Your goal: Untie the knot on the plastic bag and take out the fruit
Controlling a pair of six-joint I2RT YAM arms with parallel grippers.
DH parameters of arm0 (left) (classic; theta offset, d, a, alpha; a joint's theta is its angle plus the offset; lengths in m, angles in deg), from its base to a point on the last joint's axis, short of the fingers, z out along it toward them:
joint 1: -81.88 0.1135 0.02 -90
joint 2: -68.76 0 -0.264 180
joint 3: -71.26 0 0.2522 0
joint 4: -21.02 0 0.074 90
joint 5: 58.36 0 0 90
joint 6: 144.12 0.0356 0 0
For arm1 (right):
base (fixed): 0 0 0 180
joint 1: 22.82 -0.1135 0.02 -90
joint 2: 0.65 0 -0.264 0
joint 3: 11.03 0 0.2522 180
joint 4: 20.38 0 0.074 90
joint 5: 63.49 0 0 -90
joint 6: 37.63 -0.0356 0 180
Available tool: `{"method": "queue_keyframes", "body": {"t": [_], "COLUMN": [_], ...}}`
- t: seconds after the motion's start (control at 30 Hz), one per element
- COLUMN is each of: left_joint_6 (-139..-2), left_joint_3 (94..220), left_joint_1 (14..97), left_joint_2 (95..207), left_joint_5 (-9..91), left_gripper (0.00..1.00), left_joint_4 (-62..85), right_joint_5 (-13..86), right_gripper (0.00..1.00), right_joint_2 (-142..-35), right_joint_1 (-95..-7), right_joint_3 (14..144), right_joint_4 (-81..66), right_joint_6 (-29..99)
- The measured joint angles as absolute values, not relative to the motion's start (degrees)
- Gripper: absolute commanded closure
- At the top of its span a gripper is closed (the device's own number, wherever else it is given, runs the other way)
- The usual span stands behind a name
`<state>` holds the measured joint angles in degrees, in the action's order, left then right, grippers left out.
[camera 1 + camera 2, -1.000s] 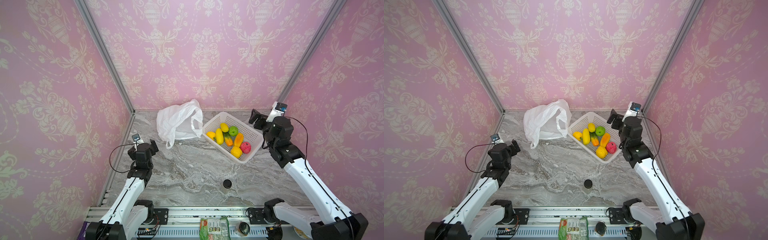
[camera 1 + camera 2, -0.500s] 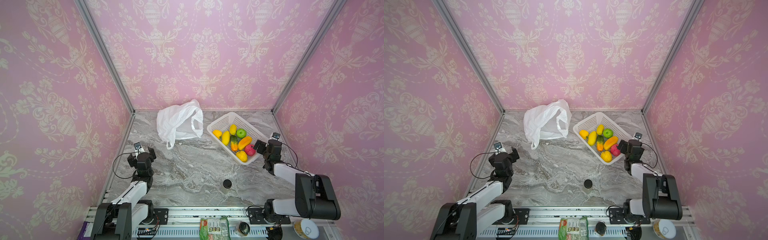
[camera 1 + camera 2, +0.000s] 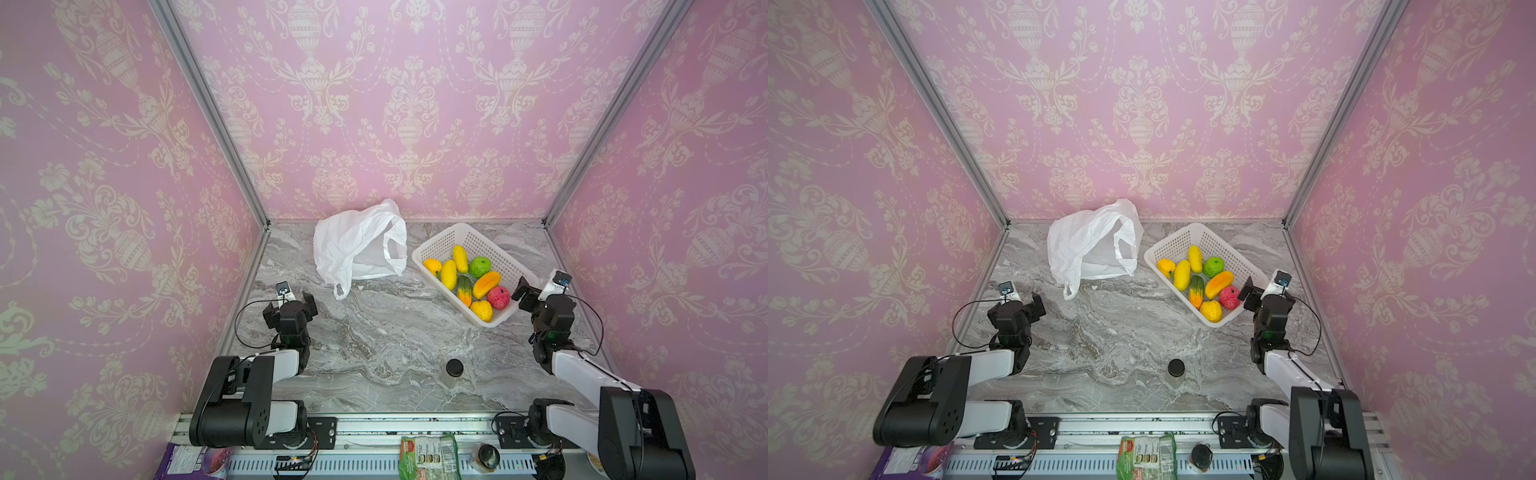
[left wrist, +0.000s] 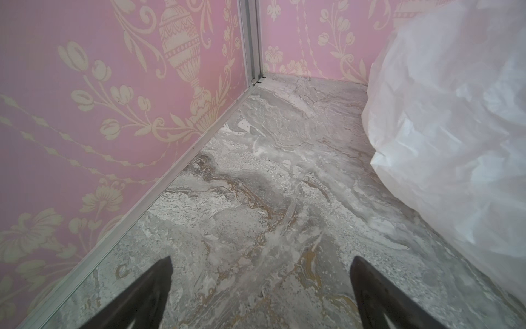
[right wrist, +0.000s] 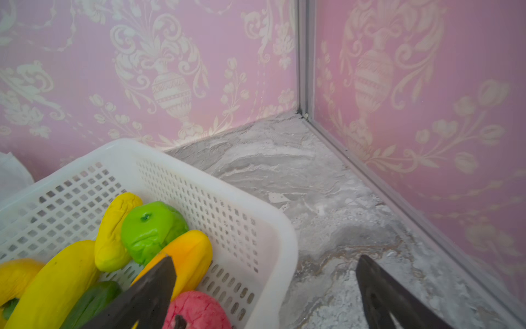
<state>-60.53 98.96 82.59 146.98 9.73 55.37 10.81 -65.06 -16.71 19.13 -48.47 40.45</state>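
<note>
Nearest the front rail, a small black-lidded jar [image 3: 454, 370] stands alone on the marble desk [image 3: 395, 332], between the two folded arms. Further in, the left end effector [image 3: 289, 305] sits low by the left wall with its fingers spread apart and nothing between them; its wrist view shows bare desk between the tips [image 4: 262, 259]. The right end effector [image 3: 536, 293] is likewise spread wide and holds nothing, just beside the near right edge of the white perforated basket [image 3: 440, 243]. The fruit [image 3: 484, 284] lies inside that basket, yellow, green, orange and pink pieces packed together. Farthest back, against the rear wall, the plastic bag [image 3: 357, 245] slumps open, one handle loop [image 3: 340, 289] trailing onto the desk.
</note>
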Motion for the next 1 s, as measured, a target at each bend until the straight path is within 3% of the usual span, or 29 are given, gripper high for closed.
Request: {"method": "queue_keyframes", "body": {"t": [0.37, 0.7, 1.0], "left_joint_6": [-59.7, -59.1, -59.0], "left_joint_3": [100.6, 102.4, 103.0], "left_joint_1": [82.8, 82.8, 82.9], "left_joint_2": [157.8, 161.6, 162.3], "left_joint_5": [15.5, 17.5, 18.3], "left_gripper": [0.01, 0.01, 0.01], "left_joint_4": [65.0, 68.1, 67.9], "right_joint_5": [-4.1, 2.9, 8.3], "right_gripper": [0.00, 0.00, 0.00], "right_joint_2": [-76.0, -92.8, -85.1], "right_joint_1": [-9.7, -8.2, -9.2], "right_joint_3": [35.6, 51.3, 45.2], "right_joint_4": [-29.8, -18.1, -18.7], "right_joint_6": [31.3, 28.2, 30.9]}}
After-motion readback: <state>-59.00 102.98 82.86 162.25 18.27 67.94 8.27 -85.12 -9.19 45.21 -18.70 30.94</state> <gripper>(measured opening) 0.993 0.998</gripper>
